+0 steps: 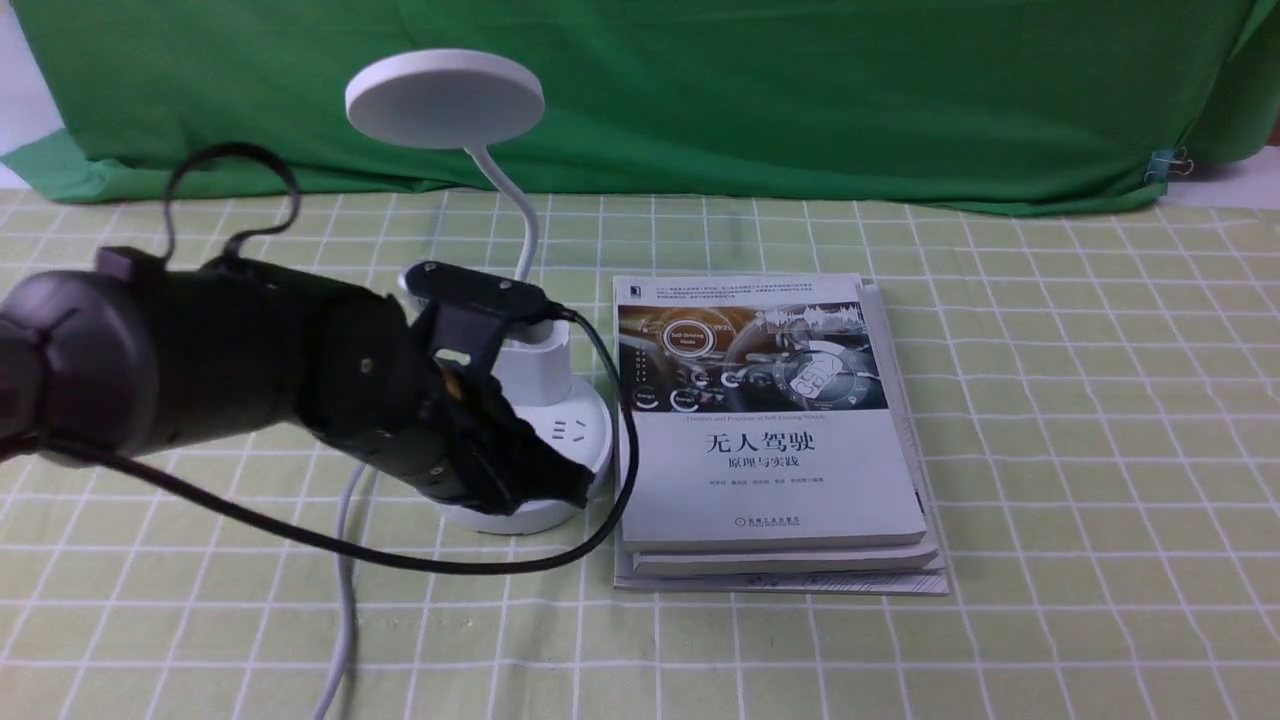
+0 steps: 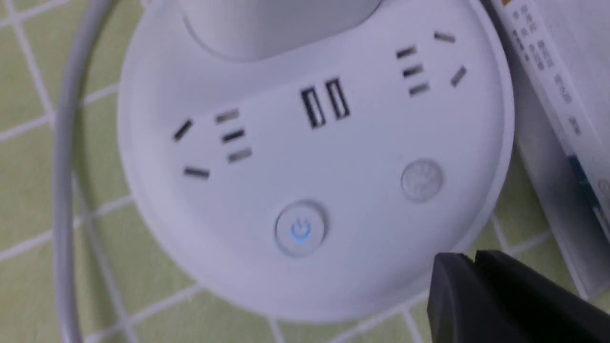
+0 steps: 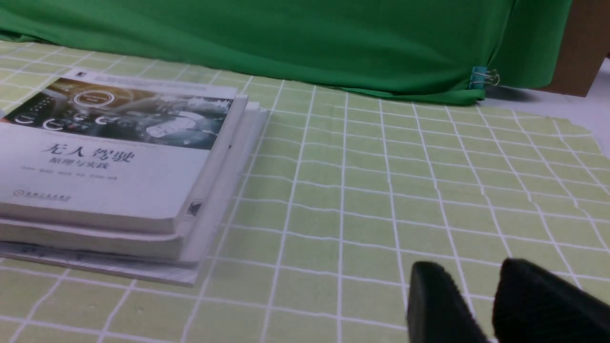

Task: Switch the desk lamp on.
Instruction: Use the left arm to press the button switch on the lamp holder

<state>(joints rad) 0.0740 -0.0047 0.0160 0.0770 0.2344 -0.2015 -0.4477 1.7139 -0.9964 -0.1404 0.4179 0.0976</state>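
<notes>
The white desk lamp [image 1: 445, 98] stands at centre left, its disc head up on a bent neck; the head looks unlit. Its round base [image 2: 362, 157] carries sockets, two USB slots, a power button [image 2: 300, 229] with a blue glowing symbol, and a second plain button [image 2: 422, 179]. My left gripper [image 2: 474, 257] is shut and empty, its tips at the base's front rim, just off the plain button. In the front view the left gripper [image 1: 560, 480] covers the base's front. My right gripper [image 3: 469, 269] is slightly open and empty above the cloth, out of the front view.
A stack of books [image 1: 765, 430] lies right beside the lamp base, also in the right wrist view [image 3: 114, 162]. The lamp's white cord [image 1: 345, 590] runs toward the front edge. My arm's black cable [image 1: 500, 565] loops in front. A green backdrop [image 1: 800, 90] hangs behind.
</notes>
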